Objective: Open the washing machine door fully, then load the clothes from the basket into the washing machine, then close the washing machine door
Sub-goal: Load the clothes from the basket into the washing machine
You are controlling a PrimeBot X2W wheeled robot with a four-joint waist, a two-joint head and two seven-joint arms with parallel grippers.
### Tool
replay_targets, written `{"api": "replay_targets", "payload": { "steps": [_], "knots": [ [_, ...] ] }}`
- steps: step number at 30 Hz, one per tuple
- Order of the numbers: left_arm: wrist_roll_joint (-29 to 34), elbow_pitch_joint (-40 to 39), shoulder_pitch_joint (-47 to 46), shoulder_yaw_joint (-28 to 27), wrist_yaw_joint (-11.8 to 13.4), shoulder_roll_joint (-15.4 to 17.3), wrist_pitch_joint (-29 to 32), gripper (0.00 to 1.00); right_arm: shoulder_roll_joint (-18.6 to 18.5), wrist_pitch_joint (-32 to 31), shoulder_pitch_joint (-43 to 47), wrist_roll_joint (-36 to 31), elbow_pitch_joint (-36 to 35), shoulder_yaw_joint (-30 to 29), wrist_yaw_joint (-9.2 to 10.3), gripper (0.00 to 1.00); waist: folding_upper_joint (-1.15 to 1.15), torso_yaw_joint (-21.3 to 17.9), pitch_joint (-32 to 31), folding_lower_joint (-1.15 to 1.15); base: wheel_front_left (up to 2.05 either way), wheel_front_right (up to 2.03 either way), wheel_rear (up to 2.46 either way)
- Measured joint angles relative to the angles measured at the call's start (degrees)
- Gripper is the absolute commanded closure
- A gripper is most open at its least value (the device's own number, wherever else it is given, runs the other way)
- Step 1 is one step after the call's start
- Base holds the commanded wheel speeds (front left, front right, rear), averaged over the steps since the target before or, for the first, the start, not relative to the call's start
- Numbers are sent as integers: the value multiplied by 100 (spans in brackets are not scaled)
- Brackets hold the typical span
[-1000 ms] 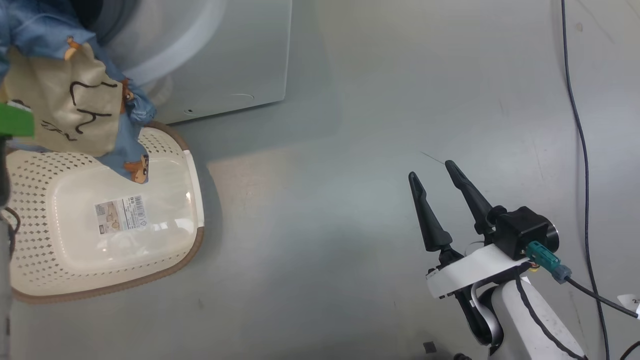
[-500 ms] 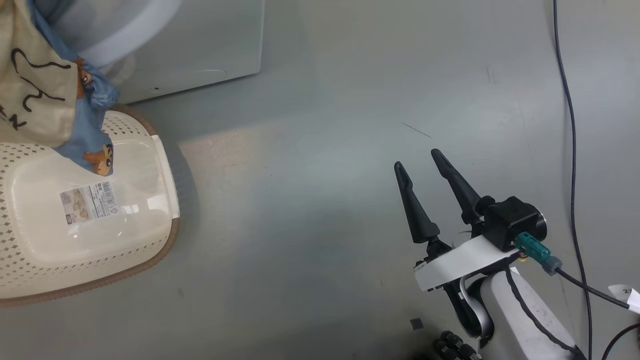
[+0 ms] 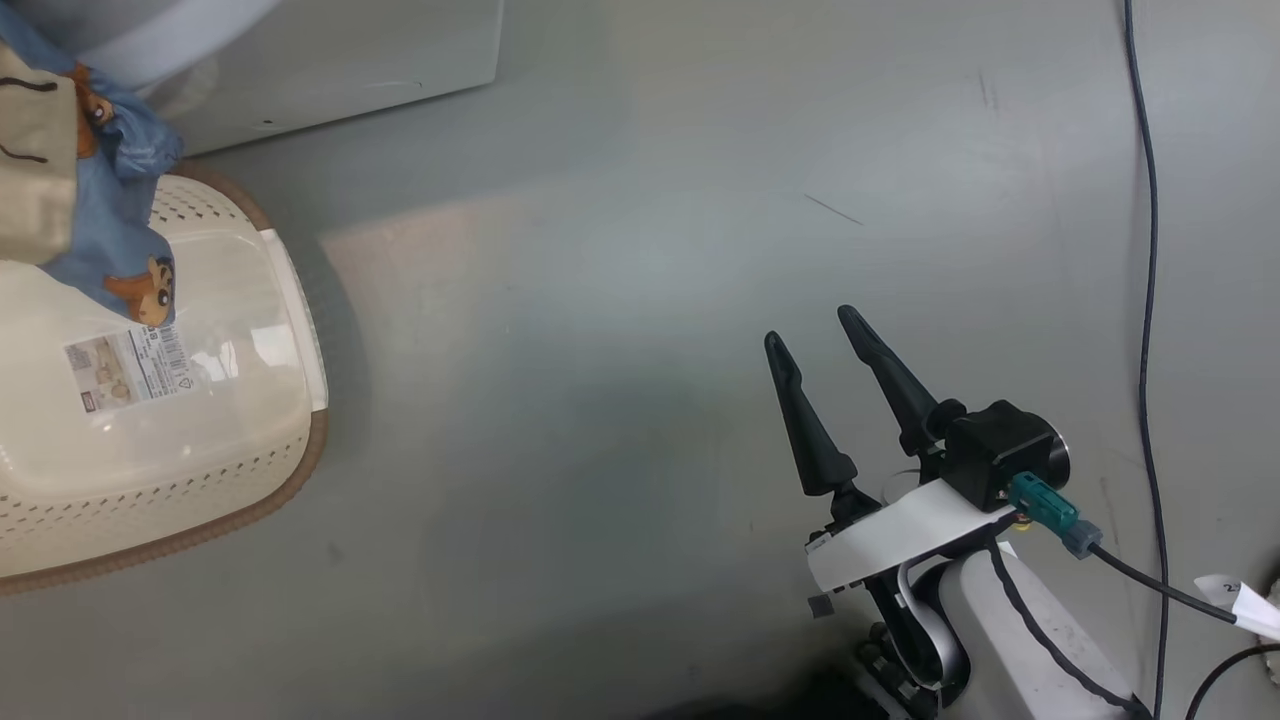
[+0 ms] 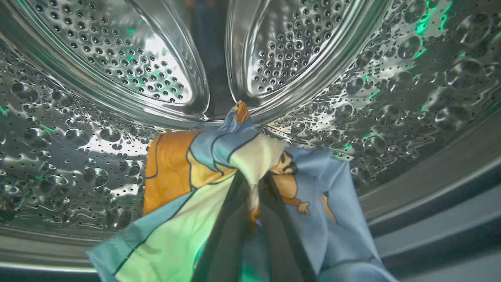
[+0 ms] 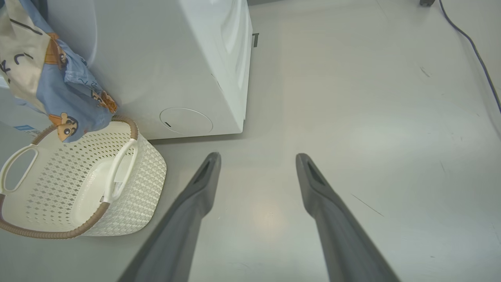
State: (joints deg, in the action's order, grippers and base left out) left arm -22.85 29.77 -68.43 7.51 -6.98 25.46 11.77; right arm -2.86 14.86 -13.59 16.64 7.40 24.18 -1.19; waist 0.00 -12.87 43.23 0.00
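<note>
Grey, scuffed floor (image 3: pixel 620 300) spreads across your head view, with the basket (image 3: pixel 200 480) at the left edge, its bottom bare but for a label sticker, and the washing machine (image 3: pixel 330 60) white along the top. The clothes (image 3: pixel 110 260), blue cloth with cartoon figures and a beige panel, hang above the basket's far end. Your right gripper (image 3: pixel 808 326) waits at lower right, fingers spread and holding nothing, well apart from the basket; a dark cable (image 3: pixel 1150 250) runs down the floor beside it. From the left wrist, your left gripper (image 4: pixel 252 184) is clamped on a bunched fold of the clothes, with the perforated steel drum (image 4: pixel 117 62) gleaming ahead; the pinched fold is inside the drum mouth while the rest trails back below the fingers. From the right wrist, that trailing part hangs down the machine's white front just over the basket's rim, and whether it touches the rim you cannot tell; the right fingers (image 5: pixel 188 203) stand wide over bare floor. The risk, judged from here, is that much of the cloth lies outside the opening, so letting go now could let its weight drag the bundle back out into the basket or onto the floor. A hem left across the lip could later be caught by the washing machine door. Carry the fold deeper before you release.
</note>
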Motion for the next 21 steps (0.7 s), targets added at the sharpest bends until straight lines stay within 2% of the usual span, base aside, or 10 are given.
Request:
{"api": "replay_targets", "payload": {
  "steps": [6, 9, 15, 21],
  "knots": [
    [-40, -21, -434, 136, 0, 104, 105, 100, 0, 0, -69, 73, -81, 118, 85, 0, 0, -7, 295, 0, 0, 0, 0],
    [-26, -114, -590, 255, 0, 200, -54, 100, 0, 0, -111, 123, -109, 209, 125, 0, 0, -11, 444, 0, 0, 0, 0],
    [409, -592, -1023, 554, 0, 423, -1060, 100, 1, 0, -240, 220, -129, 352, 131, 0, 0, -35, 688, 0, 0, 0, 0],
    [699, -691, -1178, 749, 0, 517, -1949, 100, 0, 0, -316, 272, -134, 378, 185, 0, 0, -76, 792, 0, 0, 0, 0]
  ]
}}
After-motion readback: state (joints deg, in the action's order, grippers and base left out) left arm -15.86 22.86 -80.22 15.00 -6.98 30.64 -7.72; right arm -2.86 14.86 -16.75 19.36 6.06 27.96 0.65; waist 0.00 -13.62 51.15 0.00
